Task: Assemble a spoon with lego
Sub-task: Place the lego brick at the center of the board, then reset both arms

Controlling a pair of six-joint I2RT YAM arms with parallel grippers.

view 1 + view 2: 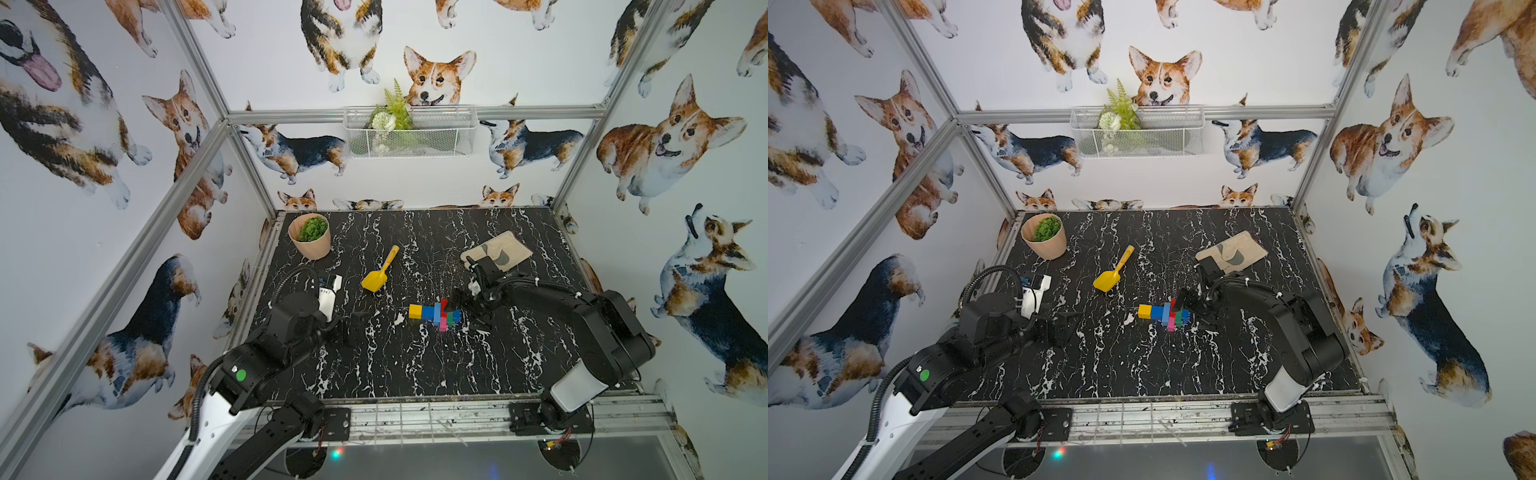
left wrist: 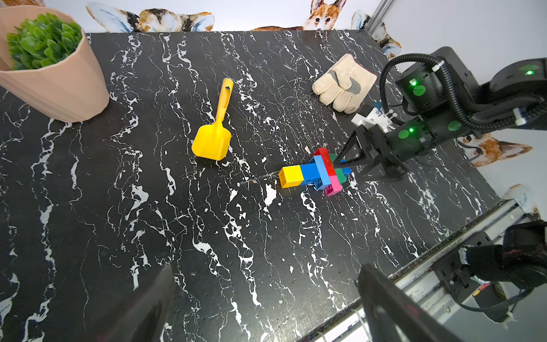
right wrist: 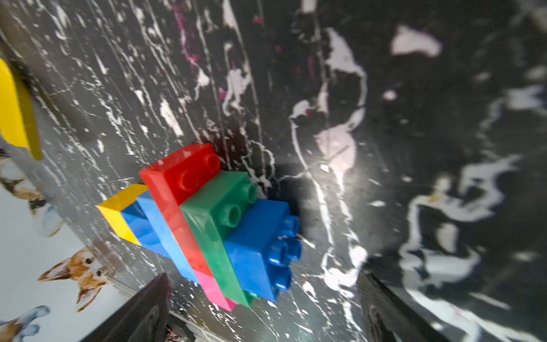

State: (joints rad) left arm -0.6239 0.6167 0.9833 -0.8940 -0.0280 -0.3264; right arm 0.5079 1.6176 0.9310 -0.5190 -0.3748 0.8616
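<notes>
Spoon: lies flat near the middle of the table. Its yellow and blue stem points toward my left arm, and its wide blue, red, green and pink end toward my right.
Lego: every brick I can see is pressed into the spoon; no loose one in view.
Right gripper: jaws wide and holding nothing, tips just beside the wide end. Whether a tip touches the green brick, I cannot tell.
Left gripper: jaws wide and empty, well apart from the stem.
Stage (judgement): build looks done; backing away remains.
Risk 1: a fingertip catching a stud on pull-back would drag or spin the spoon.
Risk 2: a sideways knock on the pink brick, which juts out at the edge, could pop its joint.
Risk 3: a careless sweep could shove the glove or the yellow shovel into the spoon.
</notes>
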